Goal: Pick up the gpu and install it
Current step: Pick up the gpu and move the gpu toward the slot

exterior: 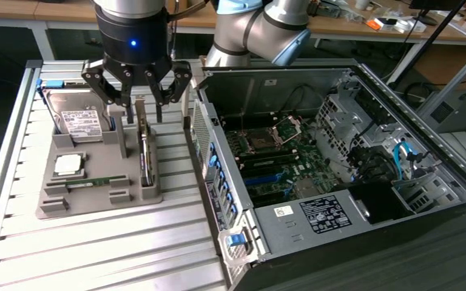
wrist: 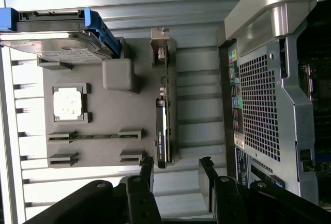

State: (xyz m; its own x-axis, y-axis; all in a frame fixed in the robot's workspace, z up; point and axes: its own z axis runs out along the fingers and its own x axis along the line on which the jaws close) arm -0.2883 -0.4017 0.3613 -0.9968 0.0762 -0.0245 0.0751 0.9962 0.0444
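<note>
Where it stands on edge in a slot of the grey moulded tray (exterior: 95,203), the gpu (exterior: 145,151) appears as a thin dark card with a silvery bracket at one end. Directly above it, the gripper (exterior: 142,113) points straight down, its black fingers (wrist: 147,175) spread apart and holding nothing. Tray and open metal computer case (exterior: 427,176) rest on a ribbed aluminium table (exterior: 95,260).

gpu (wrist: 162,125): on edge in grey tray (wrist: 103,115) | pincer (wrist: 177,167): jaws apart, near gpu's end | computer case (wrist: 264,105): beside tray
</note>
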